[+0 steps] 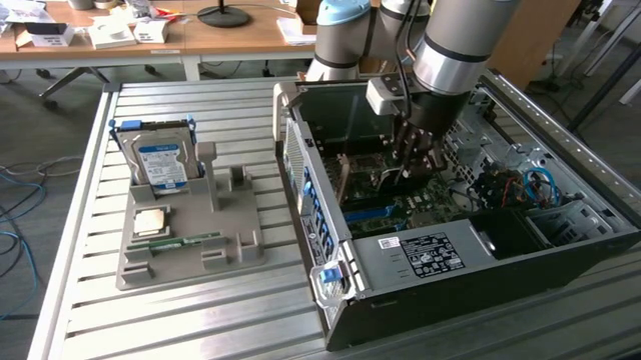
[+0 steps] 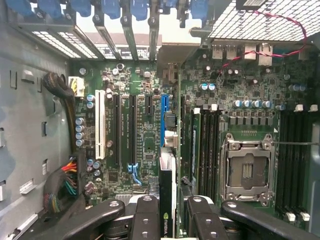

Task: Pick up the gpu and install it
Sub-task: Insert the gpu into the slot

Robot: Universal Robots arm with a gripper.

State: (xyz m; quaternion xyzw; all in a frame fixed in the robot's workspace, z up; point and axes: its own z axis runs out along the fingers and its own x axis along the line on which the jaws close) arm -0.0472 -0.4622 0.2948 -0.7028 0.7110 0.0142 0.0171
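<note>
Gripper (image 2: 172, 204) is down inside the open PC case (image 1: 421, 300), over the motherboard (image 2: 145, 150). Fingers (image 2: 146, 217) sit narrow, clamped on the gpu (image 2: 167, 187) from both sides. Card is edge-on in the wrist view w/ an NVIDIA logo showing between the pads. It's in line w/ the blue PCIe slot (image 2: 164, 112), CPU socket (image 2: 248, 172) off to one side. Can't tell if it's seated.

Exterior view: arm reaches in from above, gripper (image 1: 409, 169) mid-case. Gray fixture (image 1: 191, 259) on the slatted table (image 1: 180, 322), at the exterior view's left, holds the hard drive (image 1: 161, 161) upright and the memory stick (image 1: 185, 242) standing on its long edge.
</note>
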